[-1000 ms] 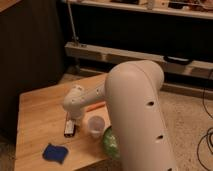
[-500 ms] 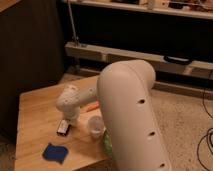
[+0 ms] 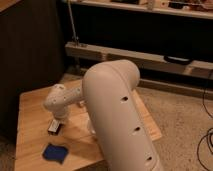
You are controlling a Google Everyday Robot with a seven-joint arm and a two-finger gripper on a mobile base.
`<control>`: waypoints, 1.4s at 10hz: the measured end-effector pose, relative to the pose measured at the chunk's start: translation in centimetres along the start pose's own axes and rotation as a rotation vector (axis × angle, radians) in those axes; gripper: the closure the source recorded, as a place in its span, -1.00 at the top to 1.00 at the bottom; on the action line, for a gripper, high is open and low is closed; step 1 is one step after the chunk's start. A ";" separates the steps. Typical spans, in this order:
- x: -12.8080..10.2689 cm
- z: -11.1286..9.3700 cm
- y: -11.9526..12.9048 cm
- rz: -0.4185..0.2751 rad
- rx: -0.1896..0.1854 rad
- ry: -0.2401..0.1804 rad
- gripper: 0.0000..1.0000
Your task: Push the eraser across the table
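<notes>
The eraser [image 3: 53,126], a small flat block with dark edges and a pale face, lies on the light wooden table [image 3: 31,107] left of centre. My gripper [image 3: 56,119] comes down from the white wrist right above the eraser and stands shut at its far edge, holding nothing. The thick white arm link fills the middle of the view and hides the right half of the tabletop.
A blue soft pad [image 3: 55,153] lies near the table's front edge, a little in front of the eraser. A bit of something orange [image 3: 80,104] peeks out beside the arm. Dark shelving and a low rail stand behind the table; speckled floor lies to the right.
The wrist and gripper have moved left, and the eraser has slid left with them. The big arm link has swung left and now covers the cup.
</notes>
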 end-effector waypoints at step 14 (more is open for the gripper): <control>-4.1 0.5 1.2 -0.077 -0.024 -0.039 -1.00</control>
